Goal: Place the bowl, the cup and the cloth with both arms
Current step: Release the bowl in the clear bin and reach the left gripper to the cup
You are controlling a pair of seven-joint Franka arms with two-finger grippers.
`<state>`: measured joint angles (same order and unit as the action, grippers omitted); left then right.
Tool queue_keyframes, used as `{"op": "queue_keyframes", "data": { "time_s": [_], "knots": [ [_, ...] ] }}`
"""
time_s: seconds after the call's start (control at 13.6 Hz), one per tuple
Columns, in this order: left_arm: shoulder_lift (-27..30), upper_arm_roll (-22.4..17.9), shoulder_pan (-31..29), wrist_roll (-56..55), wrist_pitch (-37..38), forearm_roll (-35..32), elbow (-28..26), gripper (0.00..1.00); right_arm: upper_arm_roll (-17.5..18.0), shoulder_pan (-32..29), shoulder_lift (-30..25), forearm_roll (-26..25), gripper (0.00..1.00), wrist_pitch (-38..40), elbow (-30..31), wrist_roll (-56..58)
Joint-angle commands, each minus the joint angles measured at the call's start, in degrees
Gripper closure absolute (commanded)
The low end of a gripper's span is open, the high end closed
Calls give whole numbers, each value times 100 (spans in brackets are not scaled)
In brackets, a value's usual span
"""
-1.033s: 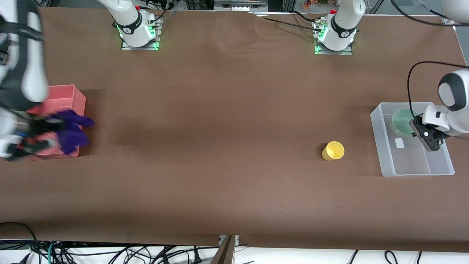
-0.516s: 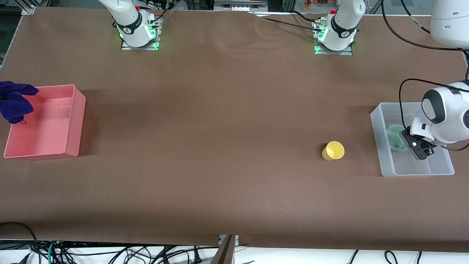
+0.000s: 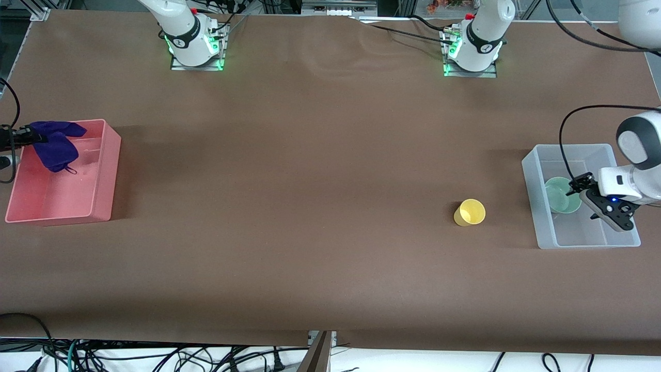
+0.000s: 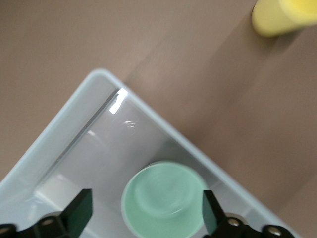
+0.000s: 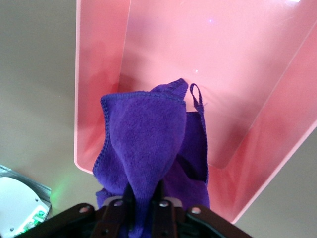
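Since the earlier frame: cloth [image 3: 54, 144] shifted, still hanging over the pink bin; left gripper [image 3: 594, 199] now spread and apart from the bowl it was just at.

Worktop [image 3: 310, 206]: brown, two arm bases along the edge farthest from the front camera.

Pink bin [image 3: 106, 170]: at the right arm's end of the worktop, open-topped.

Clear bin [image 3: 537, 206]: at the left arm's end of the worktop.

Cloth: deep purple, loop dangling, pinched in the closed right gripper [image 5: 143, 203] above the pink bin.

Bowl [image 4: 166, 201]: mint green, upright on the clear bin's floor, under the left gripper's parted fingers [image 4: 79, 210], not touched by them.

Cup [image 3: 470, 212]: yellow, on the worktop beside the clear bin.
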<state>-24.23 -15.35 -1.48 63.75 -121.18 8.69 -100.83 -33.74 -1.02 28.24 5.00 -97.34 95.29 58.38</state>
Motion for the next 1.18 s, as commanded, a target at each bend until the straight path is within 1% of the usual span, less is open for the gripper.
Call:
{"op": "queue_keyframes", "data": {
  "time_s": [0.0, 0.15, 0.22, 0.37, 0.44, 0.52, 0.59, 0.66, 0.74, 0.81, 0.89, 0.96, 1.03, 1.11],
  "knots": [
    [32, 320, 271, -1735, 595, 169, 379, 0, -54, 49, -108, 282, 0, 39, -368, 95],
    [23, 733, 297, -3335, 587, 168, 398, 0, 16, 93, -143, 318, 0, 319, -869, 16],
    [-29, 927, 367, -4126, 561, 160, 398, 0, 182, 120, -204, 309, 0, 503, -1124, -185],
    [-195, 1217, 499, -5446, 491, 160, 389, 0, 866, 120, -476, 143, 0, 995, -1486, -1401],
    [-309, 1262, 595, -5818, 290, 160, 354, 1, 1235, 120, -617, -67, 0, 1198, -1679, -2070],
    [-450, 1271, 657, -5943, 10, 160, 293, 3, 1734, 120, -757, -304, 0, 1330, -1768, -2772],
    [-660, 1271, 727, -5918, -219, 151, 222, 14, 2148, 120, -950, -489, 0, 1358, -1760, -3476],
    [-793, 1271, 780, -5909, -535, 160, 65, 38, 2526, 111, -1074, -526, 0, 1367, -1760, -3987],
    [-838, 1271, 798, -5892, -808, 160, -145, 58, 2809, 111, -1188, -535, 0, 1358, -1760, -4132],
    [-881, 1271, 833, -5874, -1019, 160, -278, 76, 3073, 120, -1233, -587, 0, 1367, -1760, -4168],
    [-934, 1271, 842, -5865, -1065, 151, -314, 94, 3354, 111, -1346, -735, 0, 1375, -1751, -4177],
    [-961, 1271, 851, -5865, -1065, 142, -314, 100, 3644, 111, -1400, -954, 0, 1375, -1734, -4281],
    [-944, 1271, 868, -5865, -1057, 116, -306, 100, 3794, 111, -1470, -922, 0, 1375, -1707, -4639],
    [-891, 1271, 869, -5857, -1022, 98, -288, 100, 3805, 111, -1505, -860, 0, 1375, -1646, -5000]
  ]
}}
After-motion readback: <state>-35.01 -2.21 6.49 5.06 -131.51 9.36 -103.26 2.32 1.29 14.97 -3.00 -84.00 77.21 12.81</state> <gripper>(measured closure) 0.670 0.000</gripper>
